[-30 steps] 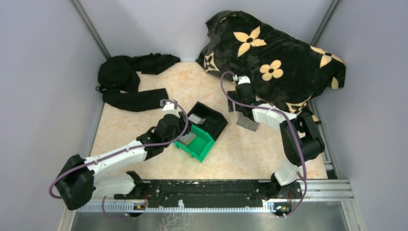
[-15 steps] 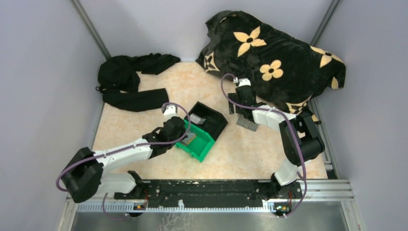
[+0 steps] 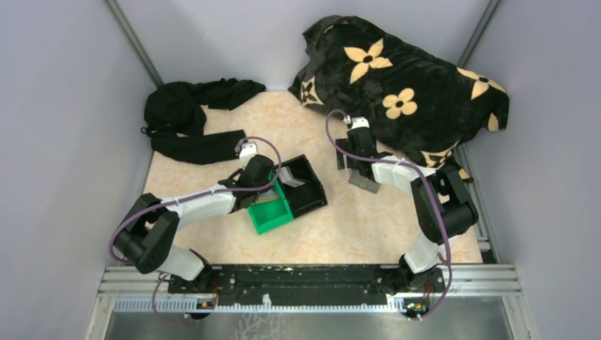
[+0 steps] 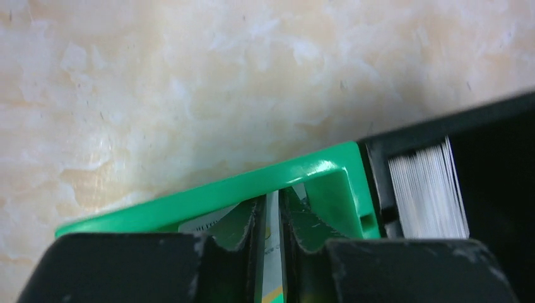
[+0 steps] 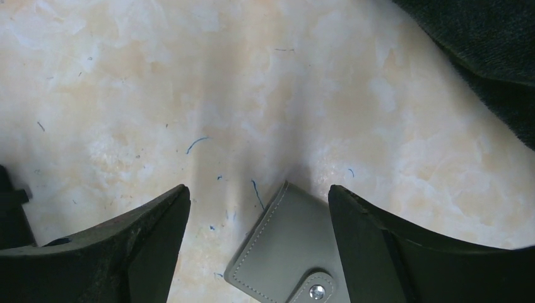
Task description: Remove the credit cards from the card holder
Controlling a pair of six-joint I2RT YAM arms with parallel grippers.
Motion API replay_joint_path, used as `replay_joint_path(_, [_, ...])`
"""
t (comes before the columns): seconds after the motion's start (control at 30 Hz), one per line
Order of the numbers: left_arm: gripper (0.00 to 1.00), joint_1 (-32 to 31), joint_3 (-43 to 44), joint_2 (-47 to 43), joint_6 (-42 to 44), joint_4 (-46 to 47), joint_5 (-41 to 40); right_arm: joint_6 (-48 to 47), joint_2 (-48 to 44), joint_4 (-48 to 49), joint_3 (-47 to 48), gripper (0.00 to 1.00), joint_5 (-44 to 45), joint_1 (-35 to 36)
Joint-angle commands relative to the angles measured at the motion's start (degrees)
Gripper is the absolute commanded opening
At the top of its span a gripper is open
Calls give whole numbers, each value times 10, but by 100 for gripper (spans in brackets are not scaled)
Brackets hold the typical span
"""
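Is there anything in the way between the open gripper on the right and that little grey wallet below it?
Nothing visible does. The right gripper hangs open directly above the card holder, with no object between them. The black flowered blanket lies off to one side, apart from the holder.

Two white-and-black arms stand bolted side by side at the near edge. Our left arm (image 3: pixel 191 207) lies low, its elbow folded back close to its base. Its forearm reaches forward and to the right, and the wrist is angled down. Our left gripper (image 4: pixel 272 211) has its black fingers (image 4: pixel 158 265) drawn almost together, leaving only a slit (a card (image 4: pixel 271 259) shows in that slit, though we cannot tell whether it is pinched). Our right arm (image 3: pixel 397 170) rises from its base, bends at a high elbow, and stretches forward and to the left. Our right gripper (image 5: pixel 257 189) points down, its jaws spread wide apart.
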Motion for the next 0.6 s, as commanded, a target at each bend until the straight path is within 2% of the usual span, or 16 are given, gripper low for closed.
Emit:
replay_joint_path(0.0, [18, 27, 43, 27, 27, 29, 0, 9, -30, 23, -8, 81, -11, 5])
replay_joint_path(0.1, [19, 38, 70, 47, 39, 32, 3, 12, -37, 25, -9, 81, -25, 6])
replay_joint_path(0.17, [19, 39, 83, 51, 43, 31, 5, 10, -46, 26, -9, 76, -39, 10])
replay_joint_path(0.33, [24, 40, 73, 45, 38, 33, 17, -1, -86, 31, -7, 75, -53, 59])
replay_joint_path(0.43, [34, 40, 64, 37, 35, 32, 11, 3, -110, 35, 0, 74, -73, 96])
replay_joint_path(0.5, [51, 40, 57, 30, 30, 32, 1, 8, -109, 17, 14, 71, -78, 120])
replay_joint_path(0.57, [58, 40, 49, 23, 29, 35, -4, 10, -105, 3, 24, 69, -77, 144])
